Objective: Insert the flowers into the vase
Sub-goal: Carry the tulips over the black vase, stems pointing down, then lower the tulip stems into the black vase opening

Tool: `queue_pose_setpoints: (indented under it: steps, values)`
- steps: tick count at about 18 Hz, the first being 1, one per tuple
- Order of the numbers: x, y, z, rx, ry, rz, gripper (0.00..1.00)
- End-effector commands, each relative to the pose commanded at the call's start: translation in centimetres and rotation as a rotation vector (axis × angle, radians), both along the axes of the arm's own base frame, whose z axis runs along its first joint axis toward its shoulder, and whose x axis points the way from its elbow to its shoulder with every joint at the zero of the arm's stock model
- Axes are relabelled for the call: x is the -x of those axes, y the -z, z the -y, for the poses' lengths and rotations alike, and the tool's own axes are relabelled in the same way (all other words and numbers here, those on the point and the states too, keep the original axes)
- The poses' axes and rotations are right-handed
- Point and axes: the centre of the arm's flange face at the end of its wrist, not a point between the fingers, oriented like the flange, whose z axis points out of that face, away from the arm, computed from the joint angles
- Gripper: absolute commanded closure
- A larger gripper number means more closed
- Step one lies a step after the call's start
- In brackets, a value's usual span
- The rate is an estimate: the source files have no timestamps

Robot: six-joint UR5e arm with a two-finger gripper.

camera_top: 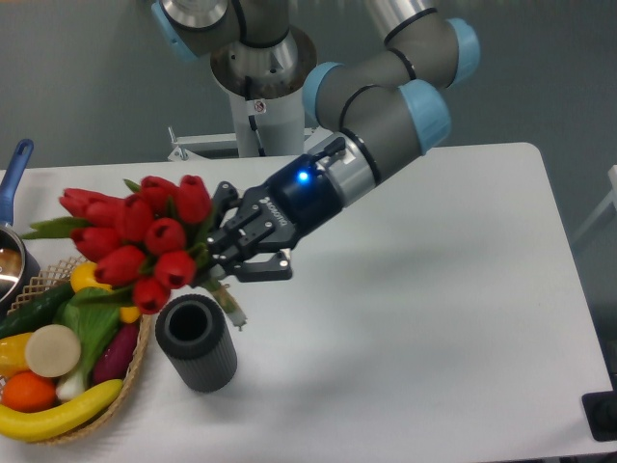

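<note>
The flowers (140, 236), a bunch of red tulip buds with green leaves, hang in the air over the left of the table, tilted so the buds point up and left. My gripper (229, 254) is shut on their stems, just right of the buds. The stem ends (232, 311) poke down and right of the fingers, beside the vase's upper right rim and outside its mouth. The vase (197, 342), a short dark grey ribbed cylinder, stands upright on the table below the bunch, its round mouth showing.
A wicker basket (141, 333) of fruit and vegetables sits just left of the vase, partly under the buds. A blue-handled metal pot (12, 217) is at the far left edge. The robot's base (255, 92) stands behind the table.
</note>
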Motion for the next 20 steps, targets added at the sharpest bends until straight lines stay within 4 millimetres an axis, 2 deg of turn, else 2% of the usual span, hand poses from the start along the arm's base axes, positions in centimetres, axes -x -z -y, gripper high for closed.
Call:
queue_pose_setpoints:
  steps: [4, 12, 15, 20]
  values:
    - [-1.6, 1.2, -0.7, 0.016, 0.025, 0.019, 0.83]
    - [-2.5, 2.7, -1.4, 0.036, 0.045, 0.044, 0.82]
    - [-2.4, 4.8, -1.8, 0.060, 0.048, 0.072, 0.82]
    - [-2.3, 7.0, -1.8, 0.089, 0.048, 0.108, 0.82]
